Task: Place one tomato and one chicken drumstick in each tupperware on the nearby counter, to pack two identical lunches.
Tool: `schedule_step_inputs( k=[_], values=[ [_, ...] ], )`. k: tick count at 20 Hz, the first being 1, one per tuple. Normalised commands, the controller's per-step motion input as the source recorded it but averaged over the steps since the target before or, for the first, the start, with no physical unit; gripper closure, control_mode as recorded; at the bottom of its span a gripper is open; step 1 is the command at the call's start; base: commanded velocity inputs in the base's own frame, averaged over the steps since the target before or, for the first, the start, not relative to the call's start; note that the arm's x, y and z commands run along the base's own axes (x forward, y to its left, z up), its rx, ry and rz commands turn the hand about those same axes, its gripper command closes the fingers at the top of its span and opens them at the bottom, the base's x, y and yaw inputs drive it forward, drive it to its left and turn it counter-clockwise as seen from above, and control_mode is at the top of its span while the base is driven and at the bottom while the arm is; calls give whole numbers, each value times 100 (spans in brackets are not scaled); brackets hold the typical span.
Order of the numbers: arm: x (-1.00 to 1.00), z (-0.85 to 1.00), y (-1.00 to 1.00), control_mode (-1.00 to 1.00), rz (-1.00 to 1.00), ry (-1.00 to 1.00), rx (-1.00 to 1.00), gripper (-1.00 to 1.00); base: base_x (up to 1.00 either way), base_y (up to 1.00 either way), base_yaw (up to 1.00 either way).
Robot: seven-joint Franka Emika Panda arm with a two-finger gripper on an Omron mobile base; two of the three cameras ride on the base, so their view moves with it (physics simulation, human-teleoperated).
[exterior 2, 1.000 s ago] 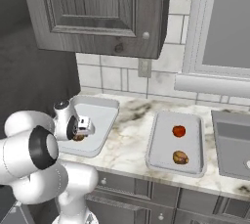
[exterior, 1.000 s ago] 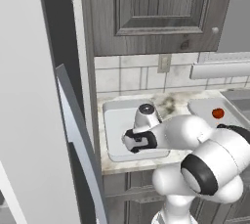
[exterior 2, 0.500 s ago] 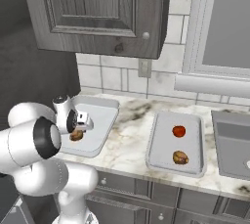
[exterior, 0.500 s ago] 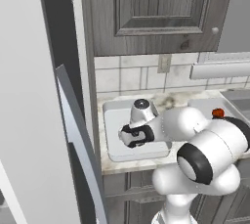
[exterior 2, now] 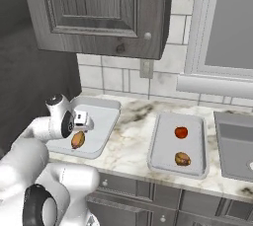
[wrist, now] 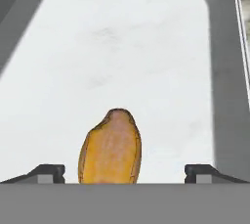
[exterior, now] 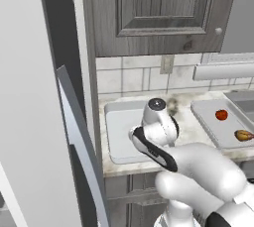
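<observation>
Between the spread fingertips of the open gripper [wrist: 125,174] lies a chicken drumstick [wrist: 111,148], in the left tupperware [exterior 2: 106,126].

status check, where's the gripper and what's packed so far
Gripper open over left tupperware, drumstick lying inside. Right tupperware holds tomato and drumstick. Nothing blocking.

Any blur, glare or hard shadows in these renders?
Hand view: drumstick soft-edged, tupperware floor evenly lit, no glare. Right base view: flat light, faint shadows under the tomato. Left base view: sharp, arm hides part of the counter.
</observation>
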Motion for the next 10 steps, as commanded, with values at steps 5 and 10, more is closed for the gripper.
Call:
schedule_step_inputs(
  k=[5,10],
  values=[
    [-84,92,-55,-100,0,-16,2,-100,0,0,0],
    [-100,71,-35,-100,0,-24,0,-100,0,0,0]
  ],
)
